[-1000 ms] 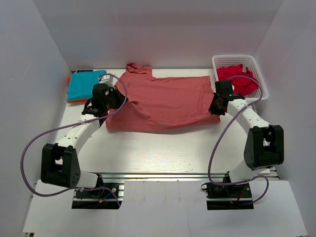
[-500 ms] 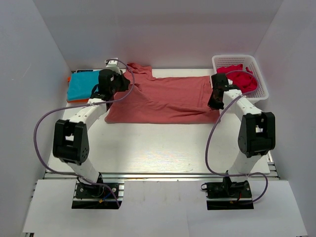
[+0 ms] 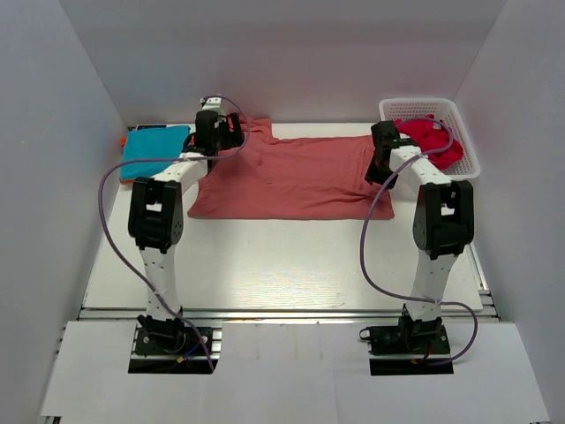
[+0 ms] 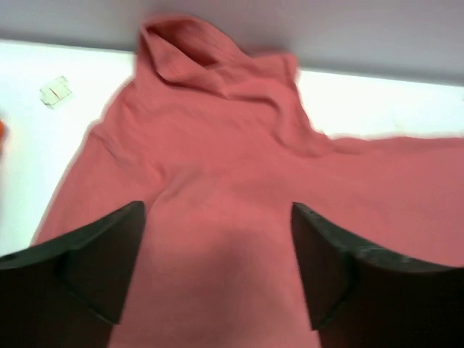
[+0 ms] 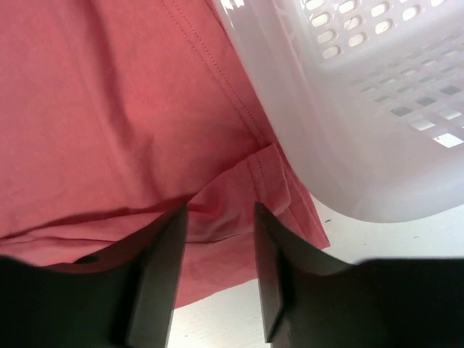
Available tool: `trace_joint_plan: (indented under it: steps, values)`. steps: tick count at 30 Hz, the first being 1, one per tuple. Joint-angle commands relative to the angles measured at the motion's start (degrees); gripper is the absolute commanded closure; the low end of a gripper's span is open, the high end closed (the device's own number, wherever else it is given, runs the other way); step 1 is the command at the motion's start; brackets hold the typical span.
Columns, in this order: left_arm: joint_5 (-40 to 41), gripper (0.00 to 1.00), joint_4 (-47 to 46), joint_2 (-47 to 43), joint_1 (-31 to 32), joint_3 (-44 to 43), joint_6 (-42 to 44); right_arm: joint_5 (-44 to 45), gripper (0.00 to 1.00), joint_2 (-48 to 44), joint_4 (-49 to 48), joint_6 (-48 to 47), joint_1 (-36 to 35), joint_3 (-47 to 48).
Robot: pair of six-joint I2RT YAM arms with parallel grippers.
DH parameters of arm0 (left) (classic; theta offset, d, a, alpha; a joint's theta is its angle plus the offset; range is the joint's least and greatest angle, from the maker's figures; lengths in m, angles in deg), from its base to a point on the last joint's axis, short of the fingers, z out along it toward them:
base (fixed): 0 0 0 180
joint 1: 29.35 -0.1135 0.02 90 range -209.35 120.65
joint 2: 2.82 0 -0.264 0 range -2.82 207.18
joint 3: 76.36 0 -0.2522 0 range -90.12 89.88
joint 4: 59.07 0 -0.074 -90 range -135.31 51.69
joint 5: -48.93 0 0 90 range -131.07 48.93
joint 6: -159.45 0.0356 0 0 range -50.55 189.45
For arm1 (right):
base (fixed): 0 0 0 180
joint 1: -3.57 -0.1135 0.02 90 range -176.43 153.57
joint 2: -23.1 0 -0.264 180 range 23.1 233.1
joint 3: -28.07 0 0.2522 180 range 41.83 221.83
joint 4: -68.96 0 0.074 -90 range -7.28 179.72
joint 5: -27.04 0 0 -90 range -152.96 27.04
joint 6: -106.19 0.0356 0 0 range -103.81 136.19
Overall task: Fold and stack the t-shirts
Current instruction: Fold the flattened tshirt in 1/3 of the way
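Observation:
A dusty salmon-red t-shirt (image 3: 291, 177) lies folded lengthwise across the back of the table, collar at the left. My left gripper (image 3: 225, 132) hovers over its collar end. In the left wrist view its jaws (image 4: 217, 268) stand wide open above the salmon cloth (image 4: 217, 145), gripping nothing. My right gripper (image 3: 381, 166) is over the shirt's right hem, beside the basket. Its fingers (image 5: 156, 275) are parted, with the layered hem (image 5: 239, 188) lying loose beyond them. A folded teal t-shirt (image 3: 154, 150) rests on an orange one (image 3: 124, 141) at the back left. A crimson t-shirt (image 3: 431, 141) sits in the basket.
The white lattice basket (image 3: 468, 150) stands at the back right, and its wall (image 5: 348, 123) is close to my right gripper. White enclosure walls ring the table on three sides. A small label (image 4: 54, 90) lies on the table left of the collar.
Both arms swung toward the back of the table, carrying the shirt's near edge over itself. Both grippers then opened and let go of the cloth. The shirt is now narrower.

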Motion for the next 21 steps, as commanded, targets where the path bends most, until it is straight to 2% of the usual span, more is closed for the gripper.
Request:
trace_joint_plan:
  steps: [1, 6, 12, 19, 21]
  values:
    - [7.60, 0.00, 8.99, 1.62, -0.79, -10.36, -3.06, 0.03, 0.49, -0.92, 0.61, -1.80, -0.13, 3.06]
    - [7.62, 0.00, 10.43, 0.67, -1.31, -11.71, -4.74, -5.58, 0.38, -5.04, -3.51, -5.50, -0.65, -0.36]
    - [-0.72, 0.00, 12.98, -3.81, -0.62, -5.40, -6.40, -12.34, 0.24, -10.75, -7.39, -9.89, -2.24, -6.32]
    - [-10.92, 0.00, 12.98, -10.05, -0.69, 10.50, -7.55, -18.42, 0.24, -10.51, -10.73, -9.91, -2.94, -11.26]
    - [-9.89, 0.00, 15.43, -10.58, -0.70, 12.71, -8.26, -18.34, 0.23, -9.37, -9.51, -8.58, -2.85, -10.30]
